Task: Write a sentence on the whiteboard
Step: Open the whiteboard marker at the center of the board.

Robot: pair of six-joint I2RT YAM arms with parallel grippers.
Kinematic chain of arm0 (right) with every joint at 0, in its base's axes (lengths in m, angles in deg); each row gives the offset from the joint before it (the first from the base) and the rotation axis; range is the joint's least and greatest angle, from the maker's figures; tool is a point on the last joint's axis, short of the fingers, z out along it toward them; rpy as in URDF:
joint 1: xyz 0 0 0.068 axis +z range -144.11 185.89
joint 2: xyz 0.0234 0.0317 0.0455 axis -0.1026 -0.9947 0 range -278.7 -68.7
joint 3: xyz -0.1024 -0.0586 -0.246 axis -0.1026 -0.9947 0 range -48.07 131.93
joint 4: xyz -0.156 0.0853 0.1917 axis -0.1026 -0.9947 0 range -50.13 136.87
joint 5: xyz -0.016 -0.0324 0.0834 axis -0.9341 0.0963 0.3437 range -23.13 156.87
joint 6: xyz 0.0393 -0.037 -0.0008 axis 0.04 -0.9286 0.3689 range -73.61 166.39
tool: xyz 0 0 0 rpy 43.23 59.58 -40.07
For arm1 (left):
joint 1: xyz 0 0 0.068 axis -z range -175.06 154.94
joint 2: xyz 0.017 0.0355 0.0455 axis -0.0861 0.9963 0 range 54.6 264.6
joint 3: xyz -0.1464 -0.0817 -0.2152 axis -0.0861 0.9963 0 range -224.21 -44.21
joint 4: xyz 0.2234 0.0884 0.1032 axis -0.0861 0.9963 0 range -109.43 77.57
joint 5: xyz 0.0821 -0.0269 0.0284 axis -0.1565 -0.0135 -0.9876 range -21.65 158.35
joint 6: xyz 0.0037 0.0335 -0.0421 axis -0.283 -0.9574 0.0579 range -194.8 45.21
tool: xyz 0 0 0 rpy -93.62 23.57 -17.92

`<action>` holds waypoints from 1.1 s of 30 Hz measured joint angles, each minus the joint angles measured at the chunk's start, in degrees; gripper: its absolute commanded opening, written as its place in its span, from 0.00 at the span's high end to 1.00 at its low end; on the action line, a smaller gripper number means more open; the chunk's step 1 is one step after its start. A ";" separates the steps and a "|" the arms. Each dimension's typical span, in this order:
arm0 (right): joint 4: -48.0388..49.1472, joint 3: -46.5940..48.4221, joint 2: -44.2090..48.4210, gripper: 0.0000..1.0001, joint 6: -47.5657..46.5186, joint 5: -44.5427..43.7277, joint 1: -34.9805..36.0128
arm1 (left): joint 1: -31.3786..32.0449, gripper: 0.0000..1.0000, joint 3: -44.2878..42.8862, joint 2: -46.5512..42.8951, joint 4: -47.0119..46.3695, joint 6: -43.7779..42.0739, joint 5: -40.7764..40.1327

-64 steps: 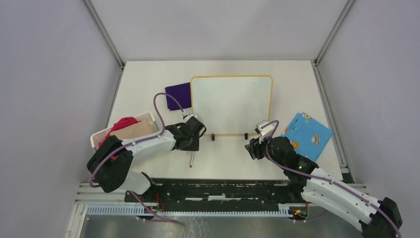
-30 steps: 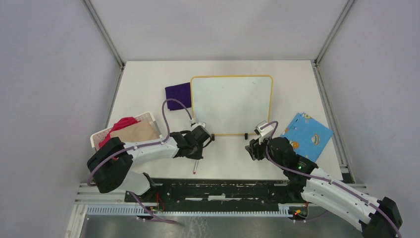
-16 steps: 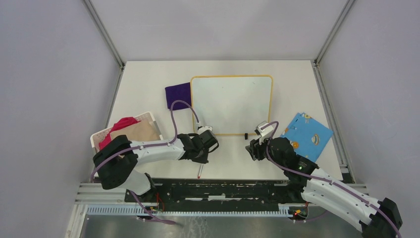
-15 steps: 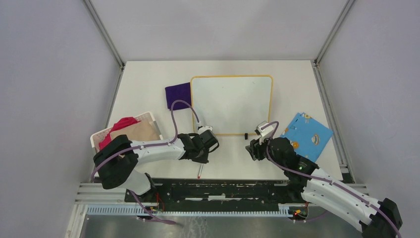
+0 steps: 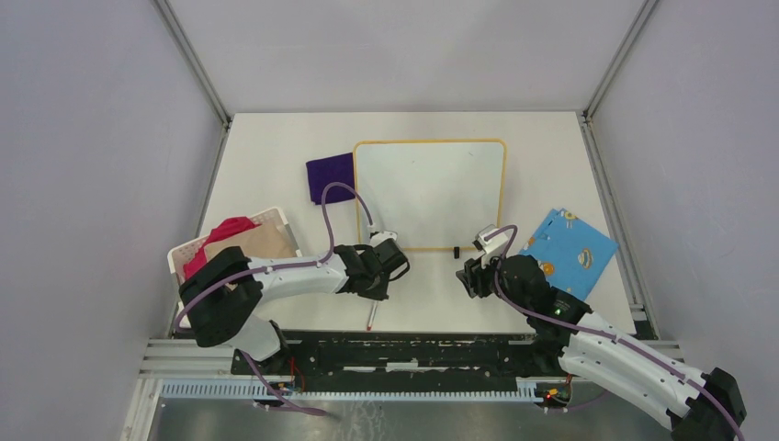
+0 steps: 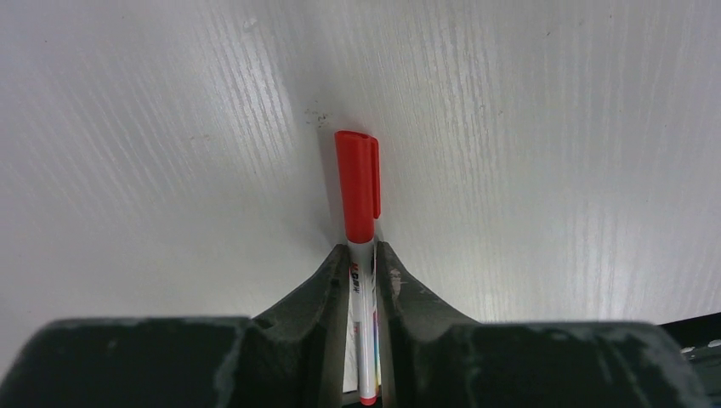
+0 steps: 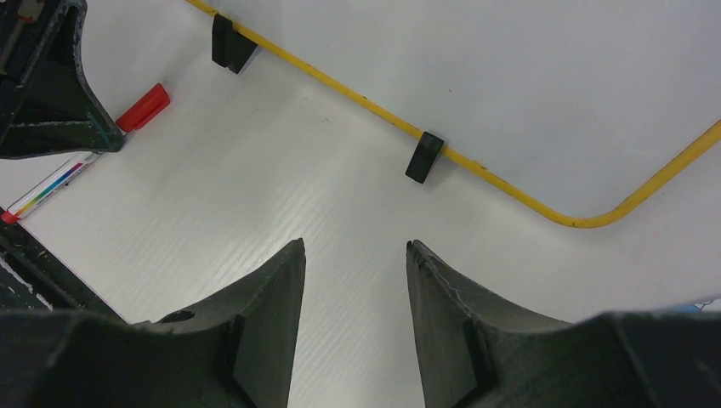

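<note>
Whiteboard: the whiteboard lies flat at the upper middle of the top view, its long yellow-framed edges running left to right. Its face shows plain glossy white.
Feet: in the right wrist view two black feet sit on the board's lower edge. In the top view the left one is hidden behind the left tool.
Left tool: the left tool is at the centre of the top view, just below the board's lower left corner. Its fingers are closed tight on a marker.
Marker: the marker has its red cap on, and the cap sticks out past the fingertips. The white barrel runs back between them. Whether it touches the table I cannot tell.
Right tool: the right tool is half open and holds nothing. It is over bare table, just below the board's lower right corner.
Cloth: a purple cloth lies beside the board's left edge.
Card: a blue card lies at the right, well clear of the board.
Basket: a white basket at the lower left holds a red cloth and a tan item.
</note>
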 measured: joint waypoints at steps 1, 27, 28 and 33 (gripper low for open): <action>-0.02 0.00 0.00 0.47 0.00 -0.02 0.00 | 0.02 0.79 -0.02 0.04 -0.02 -0.04 0.02; 1.38 0.00 5.53 0.39 1.16 4.13 0.00 | 0.39 0.98 -6.47 -18.73 5.07 -0.70 -7.52; 2.40 0.00 6.16 0.37 1.46 5.51 0.00 | 0.39 0.98 -6.47 -20.44 4.61 -0.70 -7.45; 12.24 0.00 8.57 0.29 4.13 14.80 0.00 | 0.39 0.98 -4.98 -31.89 -4.37 -0.70 -4.74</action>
